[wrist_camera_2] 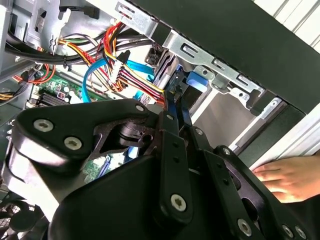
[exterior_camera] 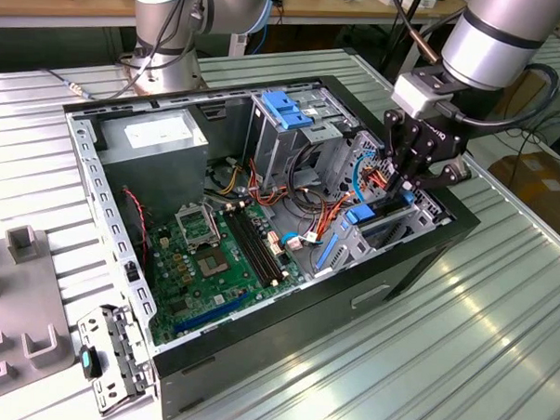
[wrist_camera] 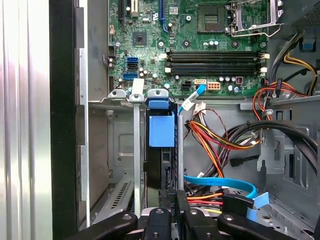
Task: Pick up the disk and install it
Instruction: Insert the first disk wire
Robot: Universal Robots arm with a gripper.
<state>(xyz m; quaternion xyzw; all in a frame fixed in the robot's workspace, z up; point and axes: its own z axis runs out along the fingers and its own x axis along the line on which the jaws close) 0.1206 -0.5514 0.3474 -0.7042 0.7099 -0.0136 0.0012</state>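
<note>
The disk point(wrist_camera: 161, 131) stands on edge in a slot of the drive bay at the case's side on the exterior view's right, its blue rail tab point(exterior_camera: 362, 214) facing up. In the second wrist view the same blue tab point(wrist_camera_2: 196, 80) sits between the bay's metal dividers. My gripper point(exterior_camera: 406, 186) hangs right over that bay with its black fingers point(wrist_camera_2: 172, 115) pressed together. The fingertips point(wrist_camera: 178, 200) sit at the disk's end away from the blue tab, beside its rail. I cannot tell whether they touch it.
The open computer case point(exterior_camera: 95, 179) holds a green motherboard point(exterior_camera: 213, 254), a grey power supply point(exterior_camera: 158, 140), a drive cage with a blue bracket point(exterior_camera: 284, 108) and cable bundles point(wrist_camera: 220, 140). A hand point(wrist_camera_2: 287, 176) rests outside the case. A second arm's base point(exterior_camera: 166, 47) stands behind.
</note>
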